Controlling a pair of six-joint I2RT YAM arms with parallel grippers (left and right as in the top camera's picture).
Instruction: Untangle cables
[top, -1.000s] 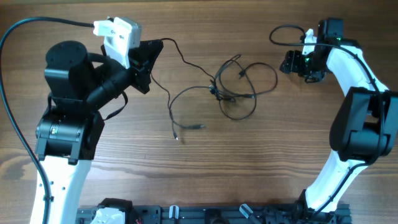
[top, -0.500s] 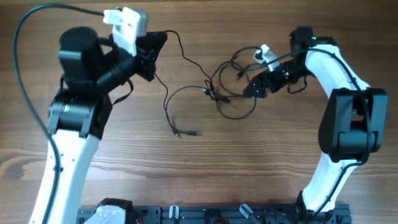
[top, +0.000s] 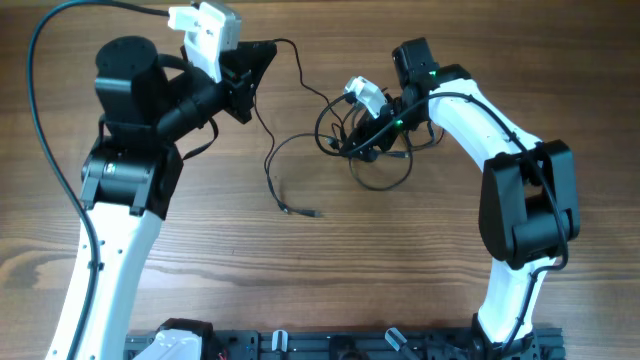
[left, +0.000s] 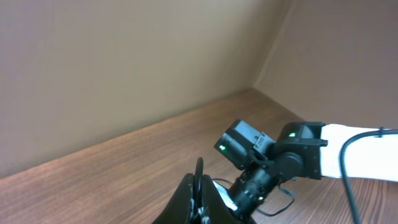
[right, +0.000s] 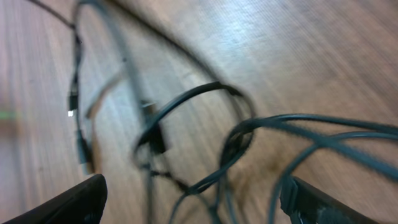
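Brown wood worktop (top: 400, 260), thin black floppy cables (right: 199, 90) = light & slippery imo, pinch nr the knot; right claw (right: 196, 202) spread wide, empty, left claw (top: 262, 58) clamped on a strand.

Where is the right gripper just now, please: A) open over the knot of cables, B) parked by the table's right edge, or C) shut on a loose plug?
A: overhead, the right gripper sits over the knot of cables, and its wrist view shows both fingers spread wide with loops between them.
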